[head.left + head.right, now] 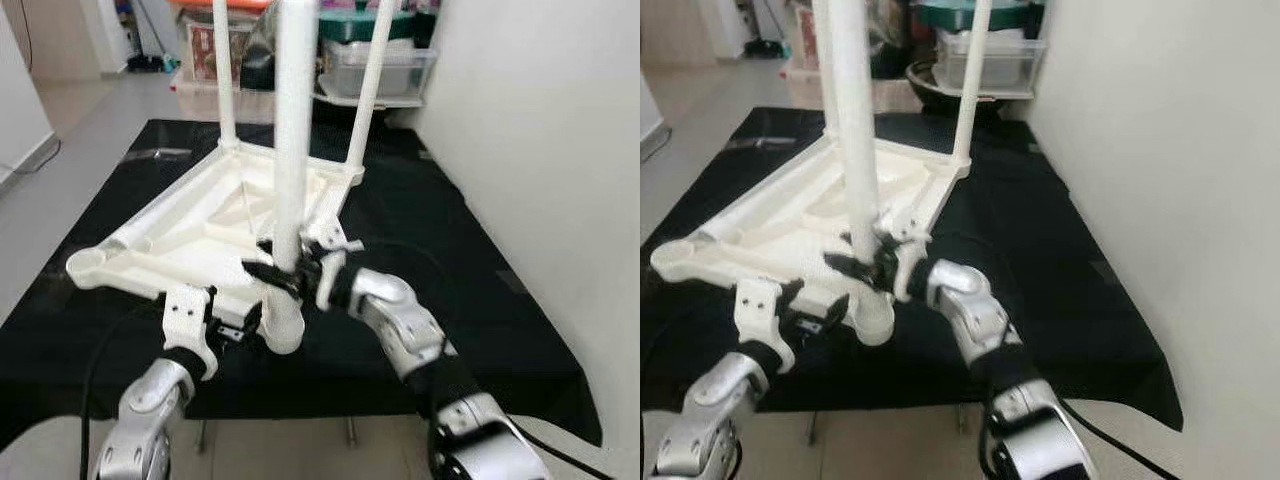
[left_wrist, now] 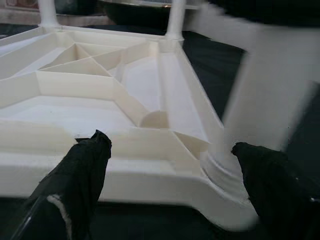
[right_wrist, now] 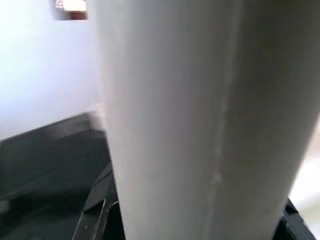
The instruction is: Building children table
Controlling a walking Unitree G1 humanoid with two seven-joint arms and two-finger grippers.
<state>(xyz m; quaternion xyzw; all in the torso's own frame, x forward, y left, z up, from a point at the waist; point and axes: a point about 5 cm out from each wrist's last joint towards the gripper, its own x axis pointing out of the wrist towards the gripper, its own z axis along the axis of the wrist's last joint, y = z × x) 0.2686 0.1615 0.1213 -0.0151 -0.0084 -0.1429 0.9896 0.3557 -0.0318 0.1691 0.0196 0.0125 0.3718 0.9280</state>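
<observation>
Left eye view: white plastic children's table [image 1: 190,235], flipped underside-up, lies on a black mat [image 1: 470,300] draped over a raised work table, w/ a white wall along the mat's right edge. Two legs [image 1: 368,85] stand upright in the sockets at the table's far corners; the corner socket [image 1: 88,264] toward the mat's left edge is empty. At the table's near corner a third leg [image 1: 293,130] stands in its socket, and the right gripper [image 1: 285,272] is clamped around it low down, black fingers [image 1: 845,264] wrapping the shaft just above the collar. Right wrist view: that pale shaft pressed up against the lens. Left gripper [image 2: 170,165] sits just beside the same corner, spread wide w/ nothing in it, one finger near the table's rim, the other near the collar.

Assessment: leg looks entered but whether it's fully seated can't be told. Risks from here: a push off-axis could jam the leg crooked in the socket; w/ the left gripper not bracing the rim, the light table could slide or tip on the mat; a sideways pull on release could lever the leg back out.
</observation>
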